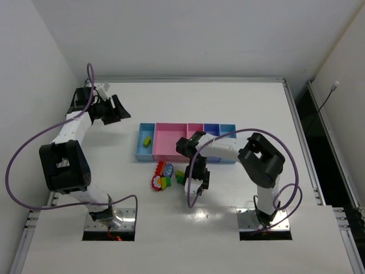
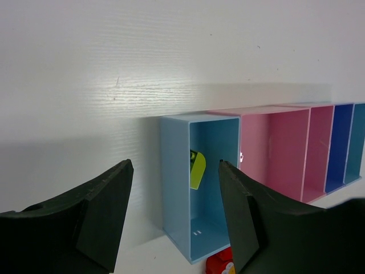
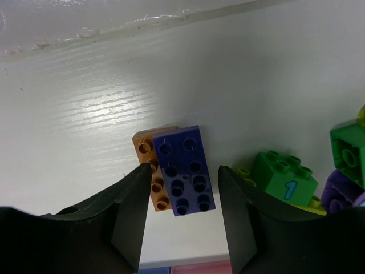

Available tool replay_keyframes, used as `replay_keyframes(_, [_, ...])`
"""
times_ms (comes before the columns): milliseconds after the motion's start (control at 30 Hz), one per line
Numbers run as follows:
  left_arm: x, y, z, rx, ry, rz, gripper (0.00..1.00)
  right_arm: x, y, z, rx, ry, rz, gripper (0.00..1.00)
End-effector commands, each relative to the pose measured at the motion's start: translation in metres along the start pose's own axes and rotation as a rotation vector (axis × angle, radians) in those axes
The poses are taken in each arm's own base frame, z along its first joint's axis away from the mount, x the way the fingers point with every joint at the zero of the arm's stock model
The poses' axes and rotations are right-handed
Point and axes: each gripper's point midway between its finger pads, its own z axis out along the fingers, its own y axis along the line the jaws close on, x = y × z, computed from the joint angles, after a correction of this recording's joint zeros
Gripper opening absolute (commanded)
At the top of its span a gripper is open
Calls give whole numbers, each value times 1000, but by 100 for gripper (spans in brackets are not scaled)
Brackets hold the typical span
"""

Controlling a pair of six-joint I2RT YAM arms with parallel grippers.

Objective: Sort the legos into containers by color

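Two bricks between the jaws of R gripper [image 3: 182,174]: purple brick [image 3: 183,160] w/ orange brick [image 3: 146,149] pressed against its long side, both flat on table [image 3: 85,103], studs up. Jaws spread, straddling the pair from above, pinching nothing (one finger overlapping the orange one in wrist view, so contact there hard to rule out). Spot: just right of the pile [image 1: 164,176], near side of containers [image 1: 171,145], close to the pink section.

L gripper [image 2: 175,165] far left, well apart from the bricks, jaws spread wide, nothing between. Pointed at the light blue bin [image 2: 174,188] at left end of row, lime brick [image 2: 197,169] already inside.

Judged step: lining up to pick purple.

Risks from here:
- Closing on both at once, given the side-by-side contact → orange carried into purple's bin, wrong colour.
- Coming down w/ a fingertip on top of orange instead of beside it → jam, or pair shoved sideways.
- Off-centre squeeze on smooth plastic → purple twisting or popping out.
- Drift toward green brick [image 3: 283,178] (the one marked 1) close by → pile scattered, more cleanup.
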Motion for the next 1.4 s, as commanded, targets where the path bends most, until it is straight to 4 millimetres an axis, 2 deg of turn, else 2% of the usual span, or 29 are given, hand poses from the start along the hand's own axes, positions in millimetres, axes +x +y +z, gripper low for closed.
replay_keyframes(0, [-19,-2,-5,26,-39,17,68,2,-17,-5,17,3,-171,52])
replay_keyframes(233, [-19,-2,-5,26,-39,17,68,7,-15,3,-3,1,-163,52])
replay_keyframes(333, [-18,0,-2,25,-31,12,68,12,-16,-2,3,15,-159,47])
replay_keyframes(433, [-19,4,-4,19,-36,6,68,16,-16,1,-11,21,-155,36])
replay_keyframes(533, [-21,5,-2,19,-35,5,68,18,-15,3,-23,23,-151,35])
replay_keyframes(633, [-19,5,0,27,-25,-9,68,23,-15,4,-44,36,-156,25])
replay_keyframes(667, [-19,5,0,27,-25,-9,68,22,-12,4,-55,29,-151,19])
replay_keyframes(767, [-19,5,0,26,-25,0,68,23,-11,4,-67,32,-138,14])
replay_keyframes(833, [-20,1,-2,38,-31,6,68,22,-11,8,-58,22,-129,6])
replay_keyframes(867, [-19,-1,-7,40,-40,21,68,22,-14,2,-12,30,-136,0])
replay_keyframes(1000, [-22,-12,-16,74,-86,68,68,12,-23,-10,56,22,-99,0])
replay_keyframes(1033, [-14,-13,-16,84,-80,67,68,10,-24,-13,68,18,-87,0])
replay_keyframes(1100, [-16,-22,-26,103,-119,98,68,3,-29,-18,116,-6,-30,0])
replay_keyframes(1167, [-6,-22,-29,104,-126,103,68,-6,-43,-33,178,-39,42,0])
replay_keyframes(1200, [-6,-31,-36,115,-148,128,68,-10,-45,-37,188,-56,76,0])
replay_keyframes(1267, [3,-38,-37,129,-143,142,68,-24,-57,-54,248,-99,112,0])
replay_keyframes(1367, [14,-43,-39,147,-135,148,68,-43,-64,-70,299,-172,209,0])
